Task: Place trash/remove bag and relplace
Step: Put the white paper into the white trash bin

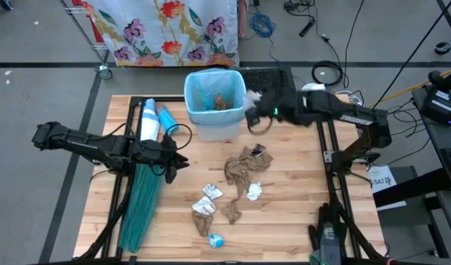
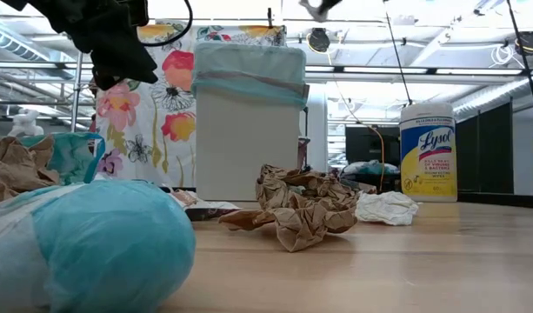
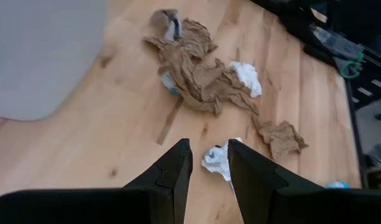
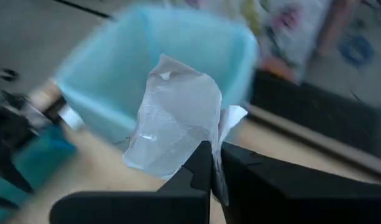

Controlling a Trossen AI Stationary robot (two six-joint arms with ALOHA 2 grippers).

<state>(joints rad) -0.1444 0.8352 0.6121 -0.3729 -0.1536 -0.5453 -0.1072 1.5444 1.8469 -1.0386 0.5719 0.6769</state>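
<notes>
Early in the job, by the look of things. Right pincer (image 4: 216, 163) clamped on a white paper scrap (image 4: 174, 121), carried just beside the bin (image 1: 215, 103), at the rim on the right arm's side, not yet let go. Pale-blue bag (image 1: 198, 82) in place as the bin's liner, with some brown paper already lying inside.

Left pincer (image 1: 179, 154) hanging over the desk (image 1: 284, 213) near the bin, fingers (image 3: 171, 171) parted and holding nothing, aimed toward the scattered trash.

Plenty left on the wood: a big brown paper towel clump (image 1: 246, 165), white wads (image 1: 254, 191), more brown scraps (image 1: 204, 221), and a small blue wrapper (image 1: 215, 239) nearer the front edge. Darker teal replacement bag (image 1: 140, 202) lying unused along the left side of the desk.

Remaining, judging from this: dropping the held scrap, gathering the rest, pulling the filled liner, fitting the teal one.
</notes>
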